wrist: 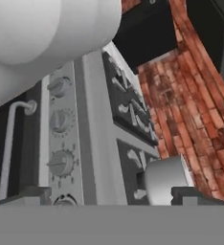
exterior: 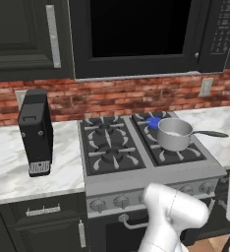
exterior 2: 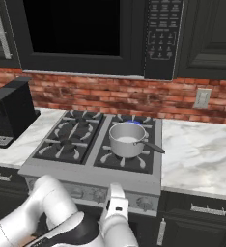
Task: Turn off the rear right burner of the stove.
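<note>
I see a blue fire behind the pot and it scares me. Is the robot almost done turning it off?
Not yet. The blue flame at the rear right burner behind the saucepan burns on. The open fingers point at the stove's knobs but touch none. Left: grip the right knob and turn it.

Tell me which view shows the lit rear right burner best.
The left base view: the rear right burner shows its blue flame beside the pot. In the right base view the pot hides most of it; the hand view doesn't make it out.
</note>
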You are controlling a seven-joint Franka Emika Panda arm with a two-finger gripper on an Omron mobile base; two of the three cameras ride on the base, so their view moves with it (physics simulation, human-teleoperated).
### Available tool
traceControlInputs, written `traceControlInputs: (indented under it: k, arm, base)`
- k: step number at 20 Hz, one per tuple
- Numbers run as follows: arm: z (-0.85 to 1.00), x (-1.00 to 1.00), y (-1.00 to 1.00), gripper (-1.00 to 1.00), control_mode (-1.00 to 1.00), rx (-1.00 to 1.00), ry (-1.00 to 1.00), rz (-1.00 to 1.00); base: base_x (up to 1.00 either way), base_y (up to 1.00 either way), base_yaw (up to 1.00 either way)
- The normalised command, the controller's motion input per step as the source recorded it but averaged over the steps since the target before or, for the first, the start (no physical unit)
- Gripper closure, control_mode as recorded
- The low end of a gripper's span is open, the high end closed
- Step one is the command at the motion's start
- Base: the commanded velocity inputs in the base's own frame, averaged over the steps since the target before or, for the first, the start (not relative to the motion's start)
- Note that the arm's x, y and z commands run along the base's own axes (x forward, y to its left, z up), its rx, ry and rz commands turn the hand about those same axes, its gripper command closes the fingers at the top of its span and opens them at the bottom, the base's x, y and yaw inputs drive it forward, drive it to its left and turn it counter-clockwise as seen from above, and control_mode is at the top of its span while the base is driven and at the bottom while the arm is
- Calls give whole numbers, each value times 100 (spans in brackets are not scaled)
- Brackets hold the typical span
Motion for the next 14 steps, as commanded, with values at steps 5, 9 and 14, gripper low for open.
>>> traceControlInputs:
  k: [5, 9, 14]
  arm:
    - [-26, 0, 19, -100, -100, 2, -23, -1]
    - [-23, 0, 5, -100, -100, 2, -20, 0]
    - [-29, 1, 2, -100, -100, 1, -17, 0]
  base:
    - [0, 0, 0]
    - [0, 0, 0]
    - [0, 0, 0]
